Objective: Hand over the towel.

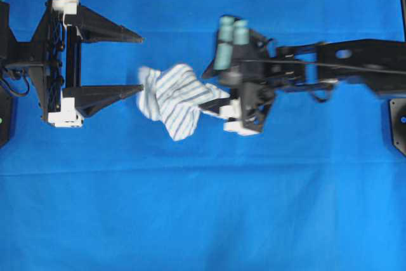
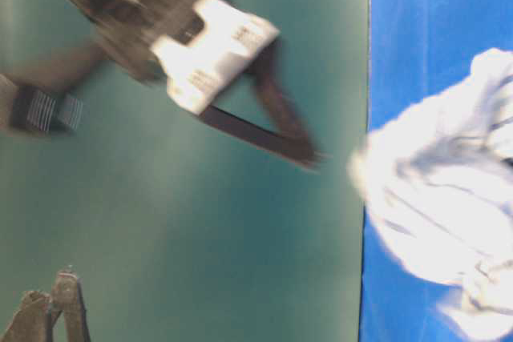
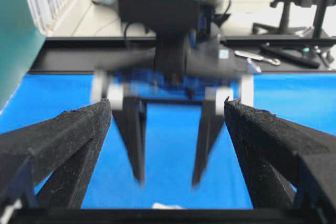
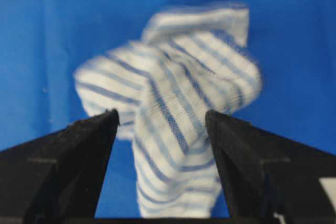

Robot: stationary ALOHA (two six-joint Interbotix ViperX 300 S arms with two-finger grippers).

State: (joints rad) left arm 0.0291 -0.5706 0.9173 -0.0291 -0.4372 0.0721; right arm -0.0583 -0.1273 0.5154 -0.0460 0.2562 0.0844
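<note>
The towel (image 1: 172, 98), white with thin blue stripes, is loose and crumpled between the two arms and looks blurred. My right gripper (image 1: 204, 91) is at its right end, open. In the right wrist view the towel (image 4: 173, 72) lies between the spread fingers of the right gripper (image 4: 161, 115), with blue cloth showing beside the left finger. My left gripper (image 1: 141, 63) is open to the left, and its lower fingertip is at the towel's left corner. In the left wrist view the left gripper (image 3: 167, 109) faces the right gripper (image 3: 168, 181), with only a white sliver of towel (image 3: 168, 205) at the bottom edge.
A large plain blue cloth (image 1: 203, 207) covers the whole table. The table-level view is turned sideways, with a green wall (image 2: 160, 238) beside the blue cloth and the towel (image 2: 449, 198) blurred. Beyond the table's far edge are a black rail (image 3: 79, 51) and office chairs.
</note>
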